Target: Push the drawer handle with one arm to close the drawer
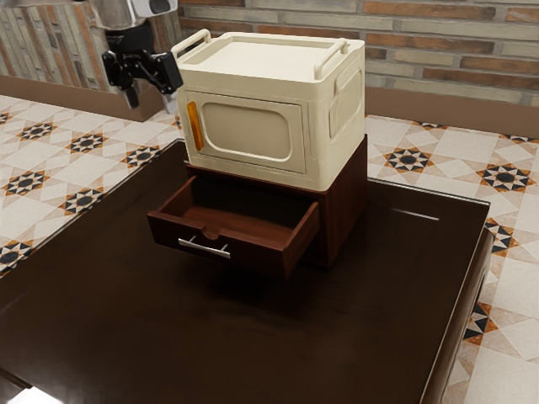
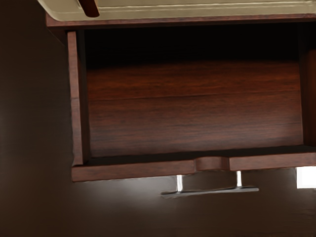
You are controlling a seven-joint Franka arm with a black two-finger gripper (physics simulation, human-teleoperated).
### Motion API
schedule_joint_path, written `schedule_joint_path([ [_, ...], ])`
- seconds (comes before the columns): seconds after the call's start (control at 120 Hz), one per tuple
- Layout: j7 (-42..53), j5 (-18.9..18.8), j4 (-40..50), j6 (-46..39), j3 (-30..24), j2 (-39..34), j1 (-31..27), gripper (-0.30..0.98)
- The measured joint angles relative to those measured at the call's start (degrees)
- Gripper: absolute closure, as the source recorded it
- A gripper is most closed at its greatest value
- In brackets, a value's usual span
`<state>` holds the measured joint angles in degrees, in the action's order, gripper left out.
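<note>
Exterior view: your gripper [image 1: 152, 101] released, at left; the drawer [image 1: 221, 220] pulled out.
Left to right, you have the gripper's two fingers spread apart, raised beside the cream cabinet [image 1: 257, 126] and well apart from the silver drawer handle [image 1: 204, 247]; the handle, a bar on two posts, on the drawer's front panel, just below its notch [image 1: 212, 233]; the drawer reaching out of the dark red wooden chest [image 1: 344, 215]; the cabinet on top of that chest, its door [image 1: 251, 130] shut; all on the dark table [image 1: 354, 337].
</note>
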<state>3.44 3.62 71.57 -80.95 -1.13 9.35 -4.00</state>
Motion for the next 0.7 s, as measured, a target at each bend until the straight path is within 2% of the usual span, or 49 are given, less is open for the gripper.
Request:
schedule_joint_path([
  [0.217,0.52,0.3,0.0,0.29,0.0,0.02,-0.01,0.0],
  [0.333,0.12,0.49,-11.1,3.66,-1.04,-2.94,1.44,0.0],
  [0.467,-2.44,0.02,-10.99,7.16,-2.56,-3.52,2.41,0.0],
  [0.483,-2.87,-0.34,-8.09,7.06,-3.81,-4.93,1.52,0.0],
  [0.533,-4.13,-0.62,10.66,3.82,-6.58,-15.55,-0.62,0.0],
  [0.592,-5.47,-0.72,30.67,-1.43,-7.98,-26.88,0.27,0.0],
  [0.642,-6.52,-0.8,42.7,-6.1,-8.77,-32.65,0.68,0.0],
  [0.7,-7.61,-1.02,50.8,-11.34,-10.12,-35.12,0.84,0.03],
])
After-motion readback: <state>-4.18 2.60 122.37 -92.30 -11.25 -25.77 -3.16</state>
